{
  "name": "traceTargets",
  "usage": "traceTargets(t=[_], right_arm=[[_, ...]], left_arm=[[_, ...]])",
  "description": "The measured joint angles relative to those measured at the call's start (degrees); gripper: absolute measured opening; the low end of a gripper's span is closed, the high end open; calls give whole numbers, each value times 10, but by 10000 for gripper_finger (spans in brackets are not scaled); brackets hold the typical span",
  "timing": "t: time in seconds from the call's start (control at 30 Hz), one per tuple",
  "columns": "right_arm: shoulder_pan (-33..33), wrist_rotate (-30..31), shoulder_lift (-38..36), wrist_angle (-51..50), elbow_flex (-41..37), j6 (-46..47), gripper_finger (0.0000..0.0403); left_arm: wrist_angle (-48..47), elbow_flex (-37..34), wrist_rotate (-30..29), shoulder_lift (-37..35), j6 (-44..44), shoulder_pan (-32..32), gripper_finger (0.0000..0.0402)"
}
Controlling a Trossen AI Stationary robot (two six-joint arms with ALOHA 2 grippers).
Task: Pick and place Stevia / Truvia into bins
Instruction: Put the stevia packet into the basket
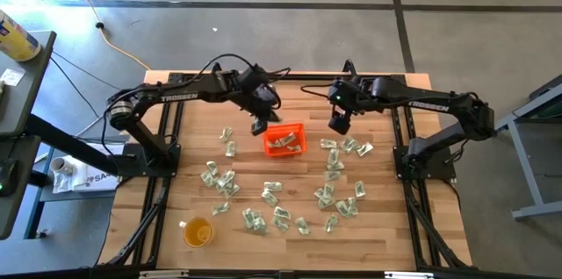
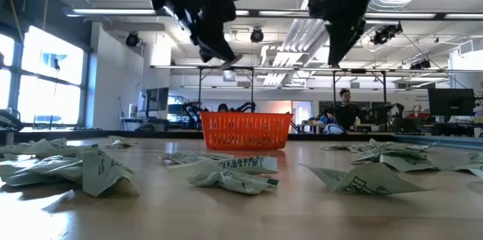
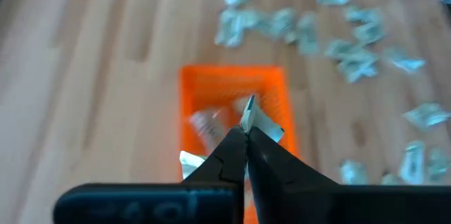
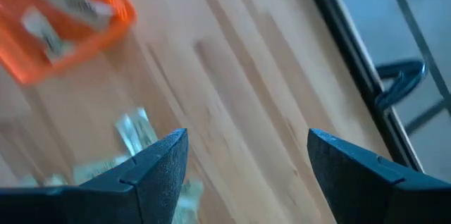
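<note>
1. We see the left gripper [image 3: 245, 129] pinched on a sachet [image 3: 255, 117], held over the orange bin [image 1: 284, 139] for dropping.
2. Right gripper [image 1: 339, 125] hangs wide above loose sachets [image 1: 338, 193], likely picking next.

Grey concrete floor [image 1: 263, 16] is surrounding the wooden table [image 1: 158, 226], filling the top of the high view. Bright windows [image 2: 38, 74] are lighting the left of the low view. Ceiling ducts [image 2: 287, 36] are running overhead. A person [image 2: 345, 112] is standing centre-right behind benches.
</note>
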Motion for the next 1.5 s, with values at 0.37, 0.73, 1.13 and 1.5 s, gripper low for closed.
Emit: traceTargets(t=[0.37, 0.73, 1.13, 1.5], right_arm=[[22, -107, -10, 107, -174, 0, 282], [84, -102, 1, 370, -283, -43, 282], [67, -97, 52, 463, -338, -50, 282], [64, -108, 114, 498, -336, 8, 281]], left_arm=[[9, -1, -57, 99, -50, -68, 124], [-113, 0, -169, 27, -112, -86, 261], [-189, 0, -259, -69, -188, -87, 240], [-203, 0, -259, -101, -219, -87, 214]])
